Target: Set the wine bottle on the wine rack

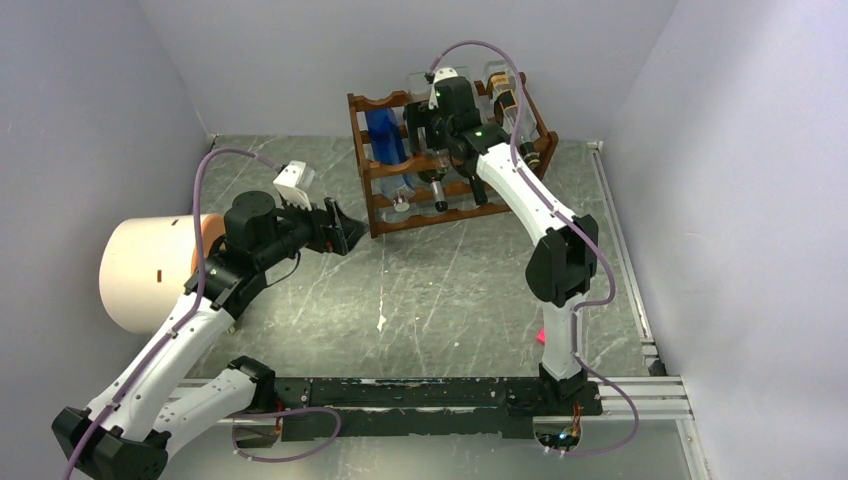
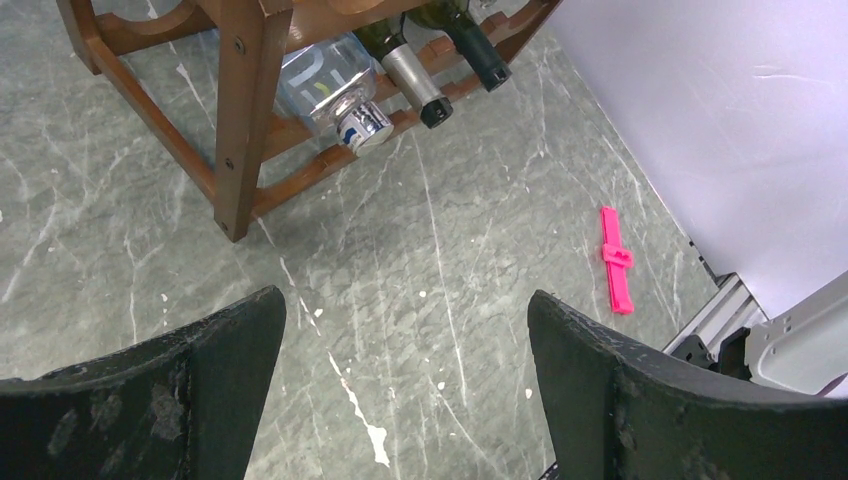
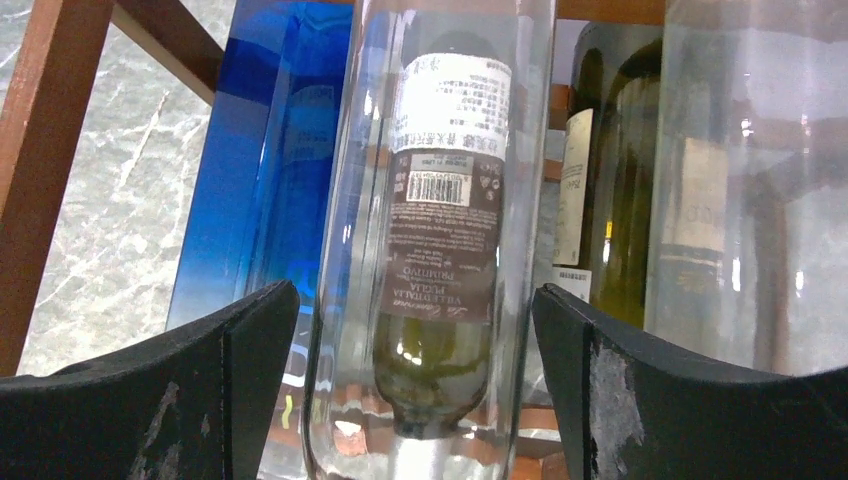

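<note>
Wine bottle point(image 3: 430, 200), clear glass, lay in the wine rack point(image 1: 430, 217) at the desk's far edge, between a blue bottle point(image 3: 250, 170) and a green bottle point(image 3: 620, 200). The right pincer point(image 3: 412, 295) straddled it, spread. It looked heavy, slick and breakable, best gripped mid-body. The upside-down label on the dark bottle beneath it read "PRIMITIVO" and "PUGLIA". The left pincer point(image 2: 405, 300) hung spread and empty.

The wine bottle point(image 3: 430, 200) is glossy clear glass, the wine rack point(image 2: 245, 100) smooth reddish wood, the tabletop point(image 2: 450, 300) matt.

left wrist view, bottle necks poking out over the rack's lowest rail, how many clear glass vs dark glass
clear glass bottle: 1
dark glass bottles: 2
total: 3
</note>
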`<state>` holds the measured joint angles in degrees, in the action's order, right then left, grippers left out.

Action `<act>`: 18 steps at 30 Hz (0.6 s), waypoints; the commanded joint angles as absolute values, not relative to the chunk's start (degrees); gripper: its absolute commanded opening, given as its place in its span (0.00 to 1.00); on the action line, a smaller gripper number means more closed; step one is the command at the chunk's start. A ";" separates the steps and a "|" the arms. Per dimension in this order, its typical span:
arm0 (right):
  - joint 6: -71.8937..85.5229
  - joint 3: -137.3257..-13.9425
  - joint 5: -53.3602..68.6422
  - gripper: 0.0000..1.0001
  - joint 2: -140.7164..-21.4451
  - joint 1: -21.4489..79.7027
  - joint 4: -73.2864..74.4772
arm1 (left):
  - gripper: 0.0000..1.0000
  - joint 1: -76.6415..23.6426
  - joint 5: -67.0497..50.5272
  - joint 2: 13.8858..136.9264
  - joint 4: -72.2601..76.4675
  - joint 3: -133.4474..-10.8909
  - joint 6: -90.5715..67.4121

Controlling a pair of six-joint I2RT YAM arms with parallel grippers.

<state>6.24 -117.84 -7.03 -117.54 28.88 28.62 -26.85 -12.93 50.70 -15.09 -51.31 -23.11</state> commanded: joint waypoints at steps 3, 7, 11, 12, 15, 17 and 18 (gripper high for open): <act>6.01 -116.23 -6.47 0.95 -110.30 28.70 25.02 | 0.94 -26.89 -13.88 51.36 -16.55 -55.35 -22.23; 6.56 -114.44 -5.43 0.97 -106.67 28.70 23.92 | 0.94 -26.89 -12.10 52.05 -18.35 -57.03 -21.78; 7.93 -107.92 -4.63 0.97 -99.96 28.72 21.84 | 0.94 -26.89 -10.54 51.59 -19.89 -58.80 -21.61; 8.59 -105.10 -4.74 0.97 -97.61 28.72 21.15 | 0.94 -26.89 -9.81 51.31 -20.27 -59.21 -21.62; 10.72 -94.65 -5.41 0.97 -87.59 28.74 18.47 | 0.94 -26.85 -8.21 50.38 -21.87 -60.75 -19.08; 12.15 -87.20 -7.04 0.97 -80.88 28.75 17.06 | 0.94 -26.89 -7.24 49.61 -22.72 -61.56 -18.53; 12.73 -83.90 -8.00 0.97 -77.46 28.80 16.81 | 0.94 -26.89 -6.84 49.17 -23.04 -61.92 -18.07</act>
